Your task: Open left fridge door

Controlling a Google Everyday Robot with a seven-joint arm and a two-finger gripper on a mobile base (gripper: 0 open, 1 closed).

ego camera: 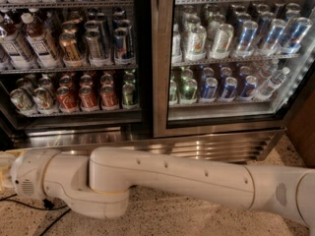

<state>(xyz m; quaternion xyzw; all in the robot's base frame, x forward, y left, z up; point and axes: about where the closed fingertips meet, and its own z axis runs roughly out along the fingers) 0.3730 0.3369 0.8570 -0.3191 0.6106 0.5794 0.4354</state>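
The fridge (221,149) fills the view, with a louvred steel grille at its base and wire shelves of cans and bottles. Its left half (74,58) shows shelves inside a dark surround. I cannot make out a steel door frame or bar handle over it, so the left fridge door is not clearly visible. The right door's steel frame (162,82) stands at the centre. My white arm (172,181) lies low across the floor in front of the grille. My gripper (4,170) is at the far left edge, mostly cut off.
The right glass door (236,48) shows blue and silver cans behind it. A black cable (29,208) lies on the speckled floor at lower left, under the wrist. A brown wall or cabinet edge (302,127) stands at the right.
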